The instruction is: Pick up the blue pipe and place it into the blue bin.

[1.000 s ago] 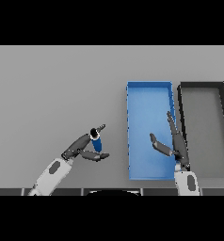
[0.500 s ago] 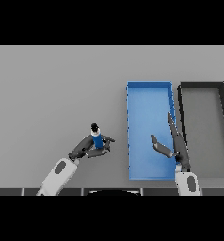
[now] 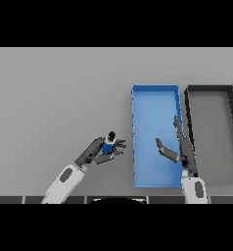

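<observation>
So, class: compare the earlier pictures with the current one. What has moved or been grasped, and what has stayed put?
The left hand has closed round the blue pipe and carried it rightward, toward the blue bin. The right hand stays open over the bin's right side. The blue bin and the dark bin have not moved.

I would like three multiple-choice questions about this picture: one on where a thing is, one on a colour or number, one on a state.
1. Where is the blue pipe?
A. in the left hand
B. in the blue bin
C. in the dark bin

2. How many bins are on the table?
A. one
B. two
C. three

3. How is the right hand?
A. closed on the pipe
B. a fist
C. open, holding nothing

Answers: 1 A, its fingers curl round the pipe. 2 B, one blue, one dark. 3 C, its fingers are straight over the blue bin.
</observation>
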Available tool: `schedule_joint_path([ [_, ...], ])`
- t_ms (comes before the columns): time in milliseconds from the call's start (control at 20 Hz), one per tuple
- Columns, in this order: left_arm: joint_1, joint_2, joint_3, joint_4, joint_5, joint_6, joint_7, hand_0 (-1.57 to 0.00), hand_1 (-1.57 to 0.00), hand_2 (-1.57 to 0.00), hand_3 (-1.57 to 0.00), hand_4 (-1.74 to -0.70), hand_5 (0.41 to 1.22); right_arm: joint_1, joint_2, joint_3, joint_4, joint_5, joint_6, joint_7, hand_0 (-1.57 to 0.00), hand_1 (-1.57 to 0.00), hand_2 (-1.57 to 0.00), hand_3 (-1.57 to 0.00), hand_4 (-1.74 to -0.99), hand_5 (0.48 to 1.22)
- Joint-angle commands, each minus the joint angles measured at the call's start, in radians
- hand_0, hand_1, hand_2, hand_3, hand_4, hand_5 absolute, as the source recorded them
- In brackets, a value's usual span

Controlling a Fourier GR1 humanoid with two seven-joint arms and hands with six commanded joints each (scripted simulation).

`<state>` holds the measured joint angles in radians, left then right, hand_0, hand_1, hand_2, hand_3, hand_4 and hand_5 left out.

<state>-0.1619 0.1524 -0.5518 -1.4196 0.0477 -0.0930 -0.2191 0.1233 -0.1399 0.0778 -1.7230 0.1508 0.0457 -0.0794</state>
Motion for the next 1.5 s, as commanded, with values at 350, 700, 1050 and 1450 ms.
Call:
schedule_joint_path([
  [350,-0.065,-0.022,-0.002,-0.170,0.018,-0.033,0.103,-1.56,-1.56,-1.56,-1.56,-1.47,1.217,-0.006,-0.014,0.001,0.022,0.037,-0.013,-0.013,0.00,0.00,0.00,0.00,-1.176,0.643],
  [700,-0.068,-0.042,0.003,-0.182,-0.008,-0.062,0.162,-1.57,-1.57,-1.57,-1.57,-1.47,1.220,-0.019,-0.020,-0.001,0.038,0.040,-0.010,-0.040,0.00,0.00,0.00,0.00,-1.141,0.643],
  [1050,-0.055,-0.058,0.016,-0.188,-0.025,-0.094,0.154,-1.57,-1.57,-1.57,-1.57,-1.47,1.220,-0.101,-0.061,-0.024,0.103,-0.014,0.057,-0.100,0.00,0.00,-0.02,0.00,-1.187,0.642],
  [1450,-0.052,-0.074,0.033,-0.203,-0.031,-0.127,0.171,-1.57,-1.57,-1.57,-1.57,-1.47,1.221,-0.255,-0.195,-0.004,-0.064,-0.515,0.436,0.120,0.00,-0.01,-0.11,0.00,-1.237,0.577],
])
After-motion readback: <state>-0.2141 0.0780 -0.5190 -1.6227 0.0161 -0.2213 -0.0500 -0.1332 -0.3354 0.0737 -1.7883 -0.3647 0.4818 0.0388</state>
